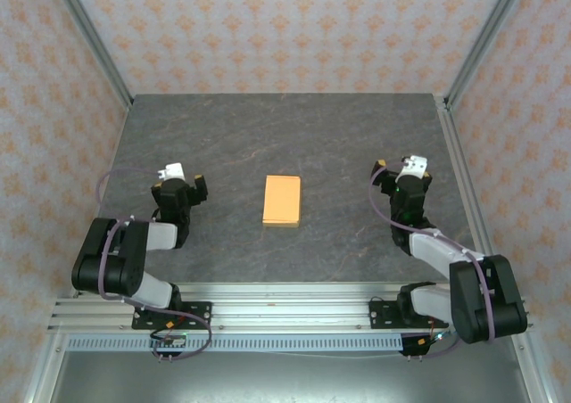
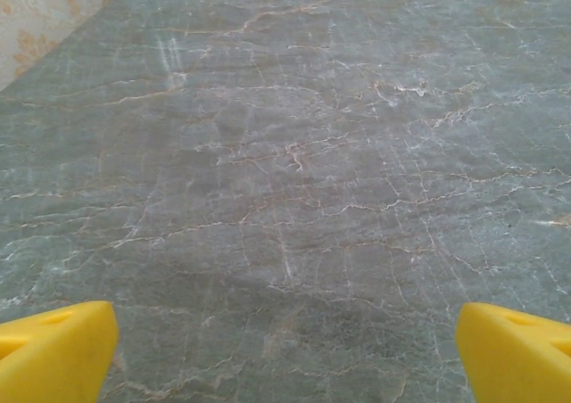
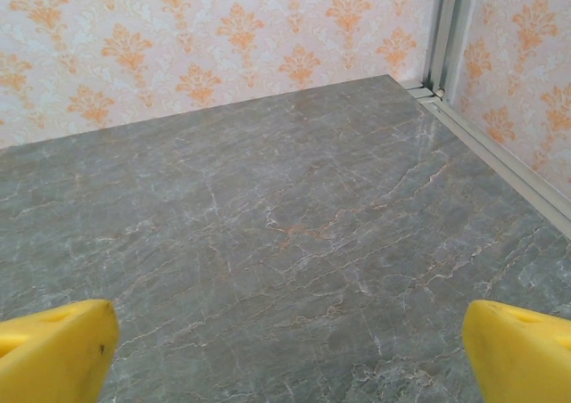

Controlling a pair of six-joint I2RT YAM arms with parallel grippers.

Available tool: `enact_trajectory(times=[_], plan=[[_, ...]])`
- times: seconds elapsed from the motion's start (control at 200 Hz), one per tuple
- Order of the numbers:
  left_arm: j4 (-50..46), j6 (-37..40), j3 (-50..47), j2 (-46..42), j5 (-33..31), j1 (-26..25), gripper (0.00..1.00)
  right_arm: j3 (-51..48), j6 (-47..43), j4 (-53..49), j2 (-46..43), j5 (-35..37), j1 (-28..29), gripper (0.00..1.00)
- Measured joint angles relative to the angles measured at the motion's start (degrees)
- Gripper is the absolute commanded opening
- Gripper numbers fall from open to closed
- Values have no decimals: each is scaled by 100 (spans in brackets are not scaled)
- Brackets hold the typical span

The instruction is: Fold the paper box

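The paper box (image 1: 282, 201) lies flat on the grey marbled table (image 1: 285, 135) as a small compact tan-orange rectangle, midway between the two arms. My left gripper (image 1: 181, 178) rests well to its left, and my right gripper (image 1: 406, 171) well to its right; neither touches it. In the left wrist view the yellow fingertips (image 2: 55, 349) stand wide apart over bare table, and my left gripper (image 2: 285, 354) is open with nothing between them. In the right wrist view the yellow fingertips (image 3: 517, 354) are equally spread, and my right gripper (image 3: 285, 358) is open and holds nothing.
Patterned walls enclose the table on three sides, with aluminium posts (image 1: 473, 42) at the back corners and a metal rail (image 3: 500, 158) along the right edge. An aluminium frame (image 1: 285, 305) carrying the arm bases runs along the near edge.
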Motion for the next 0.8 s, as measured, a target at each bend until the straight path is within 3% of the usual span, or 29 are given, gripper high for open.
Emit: enact_trajectory(times=[0.26,0.505,0.676,0.801], plan=[[22,127,184,7,-35,-63,100,-487,-136,262,-249,-2,0,99],[-9,258,273,11,-79,-236,100,-511,-490,756,682,-192,-57,99],[-9,293,278,11,-94,-236,100,-260,-422,1318,1733,-614,-590,99],[-9,293,278,11,-96,-236,100,-7,-299,957,1956,-903,-835,99]])
